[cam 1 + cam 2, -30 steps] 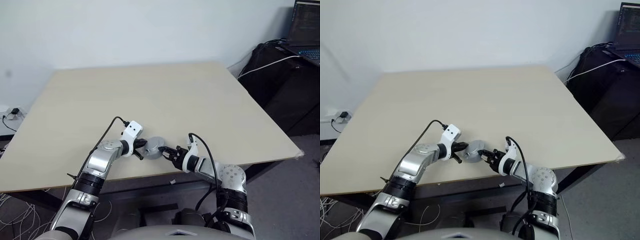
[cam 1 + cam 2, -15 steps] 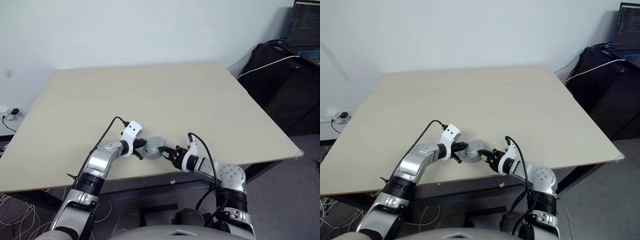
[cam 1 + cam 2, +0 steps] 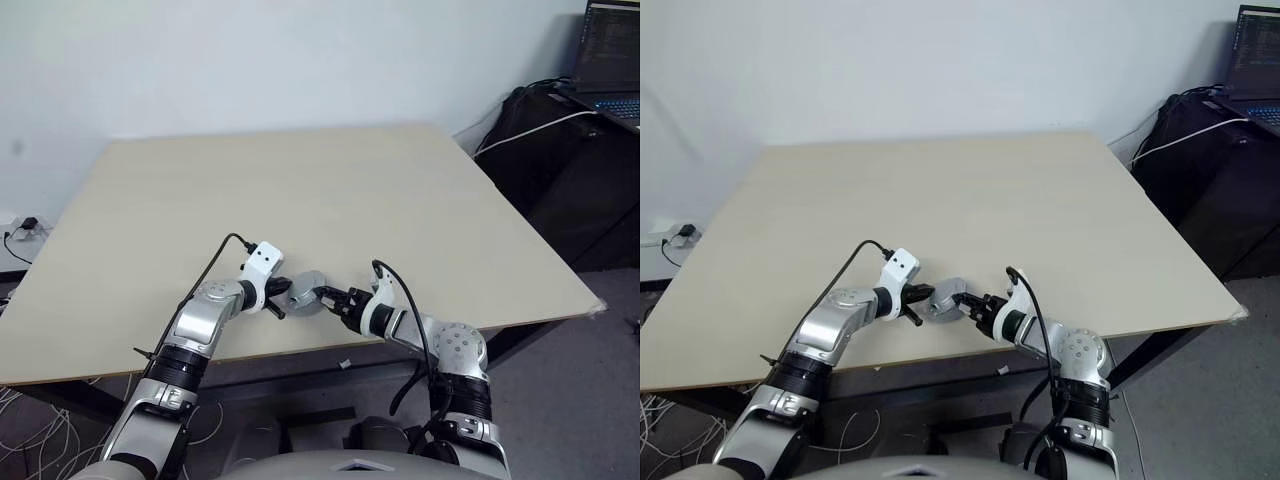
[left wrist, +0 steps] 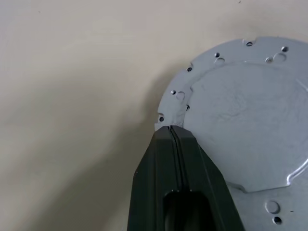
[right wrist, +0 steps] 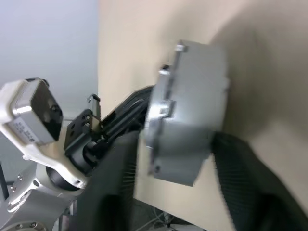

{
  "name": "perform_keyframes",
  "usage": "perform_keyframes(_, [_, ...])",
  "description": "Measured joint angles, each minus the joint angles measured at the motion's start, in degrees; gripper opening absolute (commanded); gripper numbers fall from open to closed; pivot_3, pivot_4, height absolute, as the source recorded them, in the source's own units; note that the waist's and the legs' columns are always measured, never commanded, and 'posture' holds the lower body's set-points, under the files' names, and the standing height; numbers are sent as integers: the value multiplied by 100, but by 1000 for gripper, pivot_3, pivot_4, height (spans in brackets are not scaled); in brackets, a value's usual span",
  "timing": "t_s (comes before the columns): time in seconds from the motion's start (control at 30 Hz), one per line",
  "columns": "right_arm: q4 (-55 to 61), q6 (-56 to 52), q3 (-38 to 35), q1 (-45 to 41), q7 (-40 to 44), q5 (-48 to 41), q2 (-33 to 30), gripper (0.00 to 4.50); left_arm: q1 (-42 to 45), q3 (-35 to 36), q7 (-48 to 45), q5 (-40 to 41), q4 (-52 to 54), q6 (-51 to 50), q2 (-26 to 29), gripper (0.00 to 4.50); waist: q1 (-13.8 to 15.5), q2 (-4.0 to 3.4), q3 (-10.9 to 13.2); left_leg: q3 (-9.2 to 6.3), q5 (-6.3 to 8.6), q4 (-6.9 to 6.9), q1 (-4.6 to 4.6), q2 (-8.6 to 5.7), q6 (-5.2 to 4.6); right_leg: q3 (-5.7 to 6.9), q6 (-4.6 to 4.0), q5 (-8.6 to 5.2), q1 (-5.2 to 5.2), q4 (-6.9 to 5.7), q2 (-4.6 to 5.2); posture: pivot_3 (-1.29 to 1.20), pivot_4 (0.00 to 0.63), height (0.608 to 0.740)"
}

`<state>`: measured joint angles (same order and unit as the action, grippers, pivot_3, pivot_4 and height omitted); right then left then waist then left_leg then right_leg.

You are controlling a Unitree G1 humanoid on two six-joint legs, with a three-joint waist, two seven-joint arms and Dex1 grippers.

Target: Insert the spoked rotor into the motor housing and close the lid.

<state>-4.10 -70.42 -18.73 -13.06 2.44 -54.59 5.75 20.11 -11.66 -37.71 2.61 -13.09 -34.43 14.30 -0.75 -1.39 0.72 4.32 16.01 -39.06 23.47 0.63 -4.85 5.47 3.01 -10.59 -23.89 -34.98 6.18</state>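
A round silver-grey drum [image 3: 306,292] with a flat flanged face full of small holes [image 4: 240,110] stands tilted on edge near the table's front edge. I take it for the motor housing closed by the lid. The spoked rotor is hidden. My left gripper [image 3: 284,297] is shut, and its joined tips [image 4: 171,129] rest against the flange rim from the left. My right gripper [image 3: 334,298] reaches in from the right. Its fingers [image 5: 113,183] stand spread on either side of the drum [image 5: 192,125], with a gap on one side.
The beige table [image 3: 300,190] stretches far and wide behind the grippers. Its front edge [image 3: 300,352] lies just below them. A laptop [image 3: 612,60] sits on black bags [image 3: 560,150] with cables, past the table's right corner.
My right gripper's fingers have spread wider around the drum. The drum has tipped a little more on edge, toward the left gripper. The left arm has kept still.
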Motion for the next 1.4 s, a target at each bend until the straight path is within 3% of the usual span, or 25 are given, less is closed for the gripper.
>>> perform_keyframes(0.1, [0, -7, 28, -7, 0, 1, -1, 4374, 2, -2, -1, 0, 0, 4, -35, 0, -16, 0, 0, 1, 0, 0, 1, 1, 0, -1, -1, 1, -2, -1, -1, 0, 0, 740])
perform_keyframes(0.13, [-1, -9, 34, -9, 0, 2, -1, 4446, 2, -3, -1, 0, -1, 4, -48, 0, -18, 0, 0, 0, 0, 0, 1, 1, 0, -1, -1, 0, -3, -1, -2, 0, 0, 740])
perform_keyframes(1.4, [-324, -389, 27, -32, -198, -434, 8, 4446, -72, 25, 10, -24, 67, -5, -14, 0, -58, 1, 1, 1, -1, -1, 0, 7, 2, -3, -10, 6, -5, -2, -7, 0, 0, 740])
